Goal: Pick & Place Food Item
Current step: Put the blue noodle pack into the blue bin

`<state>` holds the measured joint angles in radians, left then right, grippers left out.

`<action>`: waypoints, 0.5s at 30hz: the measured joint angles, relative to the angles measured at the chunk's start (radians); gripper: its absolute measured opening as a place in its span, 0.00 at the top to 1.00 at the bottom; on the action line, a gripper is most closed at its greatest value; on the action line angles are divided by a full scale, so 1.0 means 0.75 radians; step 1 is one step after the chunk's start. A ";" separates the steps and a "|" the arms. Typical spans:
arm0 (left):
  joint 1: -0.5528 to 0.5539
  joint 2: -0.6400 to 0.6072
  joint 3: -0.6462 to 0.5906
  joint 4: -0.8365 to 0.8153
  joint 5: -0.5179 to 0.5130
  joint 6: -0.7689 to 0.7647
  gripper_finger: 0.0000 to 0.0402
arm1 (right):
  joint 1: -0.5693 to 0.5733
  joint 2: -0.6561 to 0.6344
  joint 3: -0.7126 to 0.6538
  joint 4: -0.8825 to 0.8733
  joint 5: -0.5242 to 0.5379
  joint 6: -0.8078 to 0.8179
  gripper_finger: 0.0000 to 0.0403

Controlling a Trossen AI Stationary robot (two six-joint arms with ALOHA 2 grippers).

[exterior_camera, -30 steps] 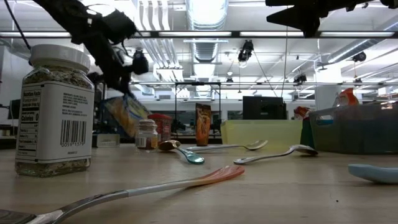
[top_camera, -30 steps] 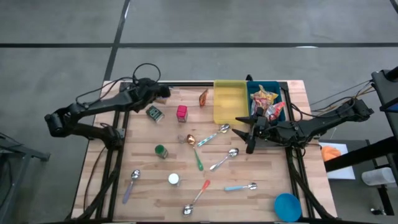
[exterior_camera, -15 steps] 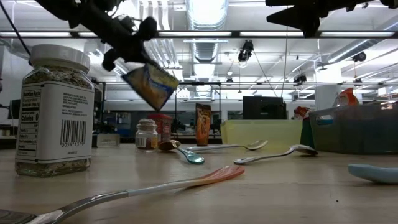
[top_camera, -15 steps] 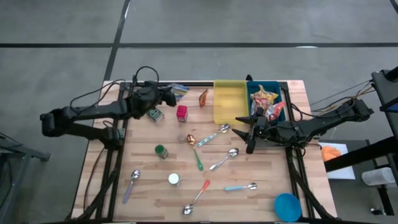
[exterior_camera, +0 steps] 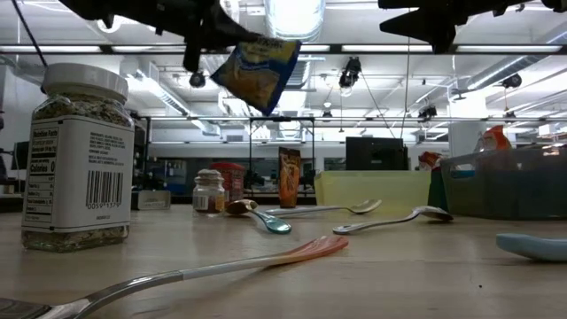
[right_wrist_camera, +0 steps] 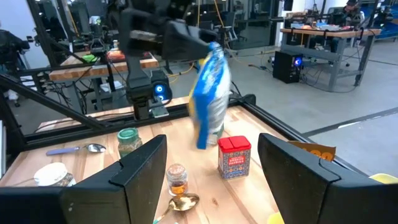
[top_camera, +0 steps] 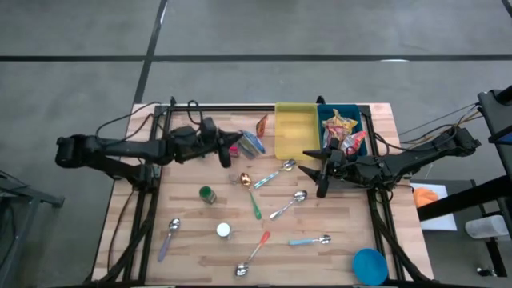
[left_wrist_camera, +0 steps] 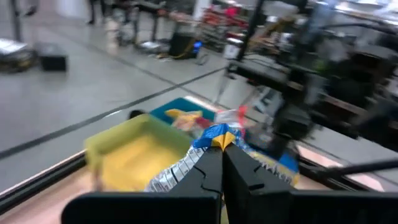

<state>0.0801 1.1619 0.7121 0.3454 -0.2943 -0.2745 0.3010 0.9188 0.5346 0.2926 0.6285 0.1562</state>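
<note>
The left pincer (top_camera: 232,145) is shut tight on a blue and yellow snack bag (top_camera: 251,144). It holds the bag up in the air, above the wooden bench (top_camera: 344,256). Seen from above, the bag hangs just beside the yellow bin (top_camera: 293,132), on the side away from the blue bin (top_camera: 362,150). From low down the bag (exterior_camera: 258,70) is high over the bench, with nothing under it touching it. There is print on the bag, but it is too small to read.

The right pincer (top_camera: 318,170) waits near the yellow bin, close to the blue bin. Its two fingers stand apart and hold nothing.

The blue bin already has food packs in it (top_camera: 339,126). A red box (right_wrist_camera: 234,157) stands on the bench under the bag; its white label cannot be read. A small brown jar (right_wrist_camera: 176,177) stands near the red box. A jar with a green lid (top_camera: 207,194) stands farther from the yellow bin. Close to the low camera is a spice jar (exterior_camera: 80,158) with a white lid. Its label shows a bar code and the word "Calories". Spoons (top_camera: 291,204) lie about on the bench.
</note>
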 joint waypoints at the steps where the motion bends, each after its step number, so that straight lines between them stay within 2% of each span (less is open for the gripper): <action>1: -0.026 0.026 0.000 0.046 0.001 0.034 1.00 | 0.000 0.000 0.000 0.000 0.000 0.000 0.38; 7: -0.144 0.213 0.000 0.292 0.008 0.243 1.00 | 0.000 0.000 0.000 0.000 0.000 0.000 0.38; 15: -0.162 0.523 0.025 0.629 0.116 0.386 1.00 | 0.000 0.000 0.000 -0.001 0.000 0.000 0.38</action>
<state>-0.0414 1.5540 0.7307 0.8168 -0.2070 0.0152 0.3012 0.9188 0.5346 0.2920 0.6285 0.1562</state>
